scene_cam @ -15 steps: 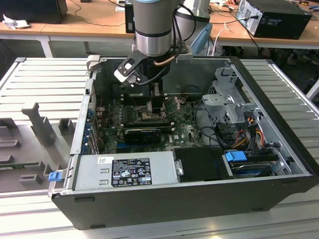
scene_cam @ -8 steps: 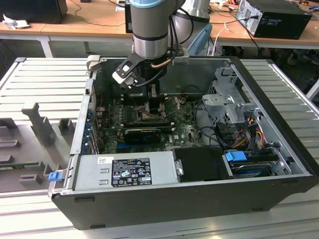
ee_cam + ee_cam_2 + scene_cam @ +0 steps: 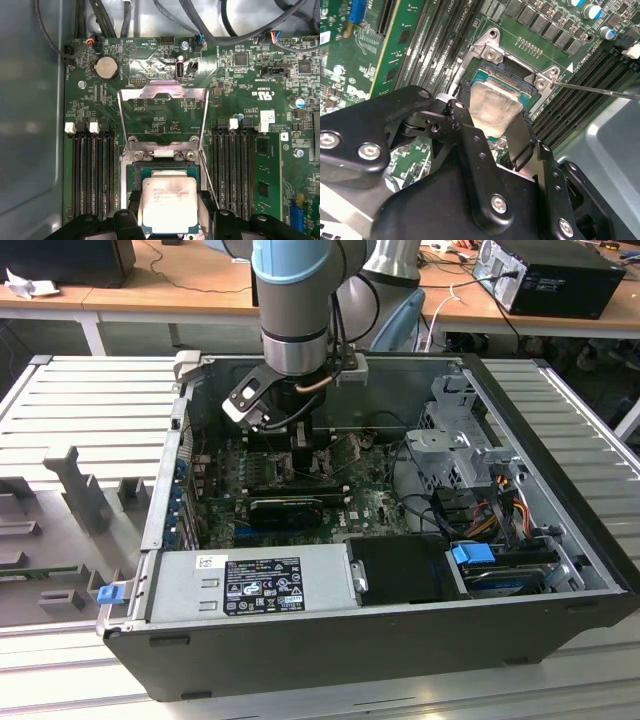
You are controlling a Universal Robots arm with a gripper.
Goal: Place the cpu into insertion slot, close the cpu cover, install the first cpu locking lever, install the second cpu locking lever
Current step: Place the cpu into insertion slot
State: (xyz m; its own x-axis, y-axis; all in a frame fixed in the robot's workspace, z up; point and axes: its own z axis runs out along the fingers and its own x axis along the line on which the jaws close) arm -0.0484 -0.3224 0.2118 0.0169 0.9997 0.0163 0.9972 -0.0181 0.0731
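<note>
The gripper [image 3: 492, 122] is down inside the computer case [image 3: 380, 640] and has the cpu [image 3: 167, 202] between its two black fingers [image 3: 470, 145]. The jaws are closed just to the width of the chip, one finger on each of two opposite edges, and the silver top of the chip faces up.

The chip hangs just under the fingertips, directly over the insertion slot [image 3: 169, 173], and the far rim of the slot looks out past it. It seems to be a little above the slot. Whether it already touches cannot be told for sure.

The cpu cover [image 3: 162, 94] is swung open beyond the fingertips, over the green board [image 3: 240, 100], so it does not block the way down. A thin metal lever [image 3: 600, 90] sticks out to one side of the gripper, apart from the fingers.

The step in hand appears to be the seating of the chip. To do it well, the chip should be kept flat, with its four edges parallel to the rim of the slot. The descent should be straight and slow, with no push to the side, because the contact field below is probably delicate and a tilted corner could damage it. The grip should be firm but light. The fingers need to keep clear of the metal frame around the slot and of the lever beside them.
</note>
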